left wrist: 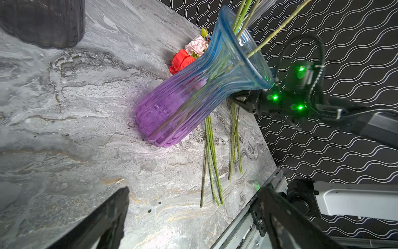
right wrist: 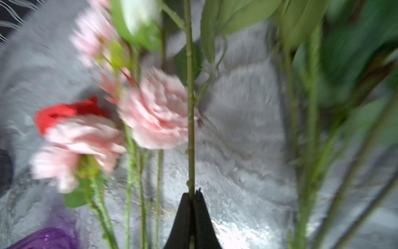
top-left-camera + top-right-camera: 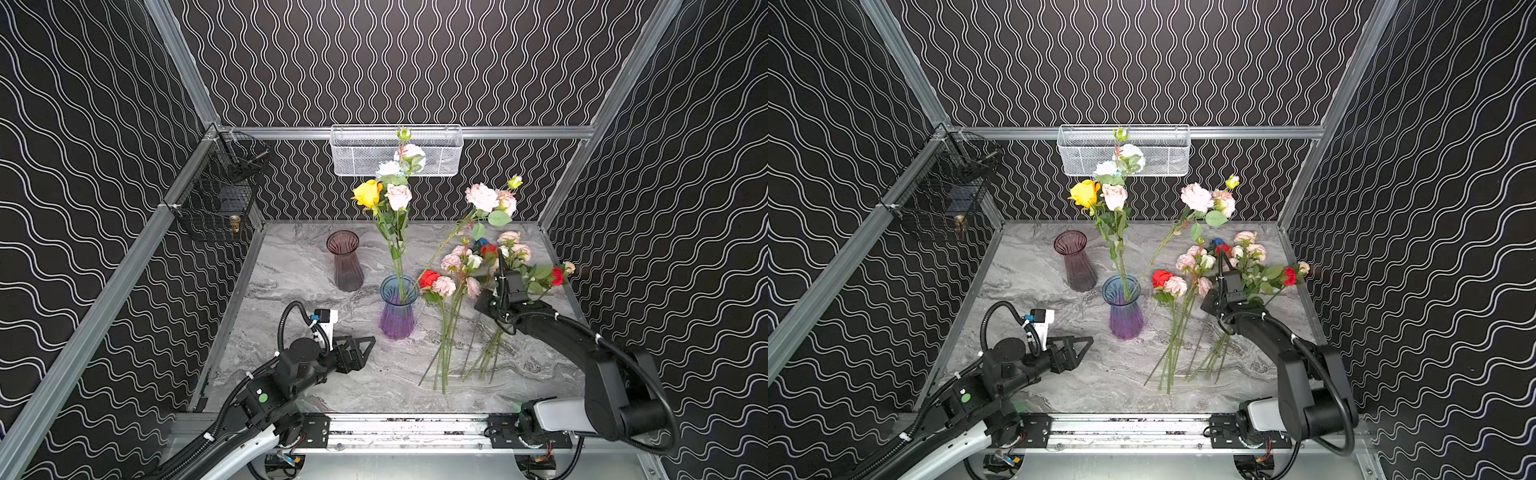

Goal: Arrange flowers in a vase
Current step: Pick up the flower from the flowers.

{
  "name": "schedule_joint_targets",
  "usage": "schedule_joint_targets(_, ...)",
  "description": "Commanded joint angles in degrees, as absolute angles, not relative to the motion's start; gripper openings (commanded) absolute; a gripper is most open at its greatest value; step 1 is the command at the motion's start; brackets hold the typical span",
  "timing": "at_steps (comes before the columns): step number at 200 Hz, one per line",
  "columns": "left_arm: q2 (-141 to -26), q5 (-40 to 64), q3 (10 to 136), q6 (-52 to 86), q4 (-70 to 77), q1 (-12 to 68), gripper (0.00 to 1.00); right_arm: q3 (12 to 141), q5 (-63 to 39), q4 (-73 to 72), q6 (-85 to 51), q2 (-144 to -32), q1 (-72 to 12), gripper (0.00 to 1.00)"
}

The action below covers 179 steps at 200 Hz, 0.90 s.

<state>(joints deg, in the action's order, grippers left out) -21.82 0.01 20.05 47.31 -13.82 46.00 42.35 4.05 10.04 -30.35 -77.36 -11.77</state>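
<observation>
Pinching a thin green stem (image 2: 190, 107), the right gripper's (image 2: 192, 195) jaws are sitting all but closed. The stem is running straight out from the tips, and its bloom is falling outside the wrist view, so its colour cannot be told. The left gripper (image 3: 368, 353) is hanging wide open and empty, well above the table (image 3: 291, 266), near the vase (image 3: 397, 307).

Some flowers (image 3: 390, 199) are already standing in that vase, one spray leaning far out to the robot's right. The rest are lying in a pile (image 3: 453, 286) just beside it, heads to the back and stems to the front, and the held stem is coming from this pile.

Such a flower is likely weighing almost nothing, though it is looking top-heavy. The stem is probably wiry and springy, with small nubs that should be helping the grip. The bare lower stem is seeming the best place to hold, clear of leaves and soft petals, which would be crushing or slipping.

Neighbouring stems and leaves are crowding the held one on both sides, so a lift is risking dragging others along. The leaning spray is crossing above the pile, right in the way to the vase mouth. The vase is looking like light glass, easy to tip, and its neck is already filling up. A plum vase (image 3: 345, 262) is standing empty behind, well apart.
</observation>
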Motion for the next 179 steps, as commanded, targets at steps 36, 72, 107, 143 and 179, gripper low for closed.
schedule_joint_targets(36,-21.83,-1.57,21.74,45.00,-13.75,46.01,0.98,42.89,8.05,12.21,-26.88,-67.49,-11.98,0.00)
schedule_joint_targets(72,-21.09,-2.18,23.04,43.63,-14.68,45.91,0.98,36.40,3.67,3.36,-27.36,-56.00,-12.05,0.00)
schedule_joint_targets(107,-19.20,-1.57,25.05,41.03,-13.98,45.89,0.98,34.63,6.78,2.95,-28.33,-45.98,-12.04,0.00)
schedule_joint_targets(143,-18.35,2.83,26.64,38.09,-9.49,45.91,0.93,34.02,6.12,2.72,-27.83,-35.94,-12.08,0.00)
schedule_joint_targets(179,-20.42,4.35,29.28,35.12,-7.15,45.94,0.91,31.90,0.70,0.14,-25.94,-24.12,-12.05,0.00)
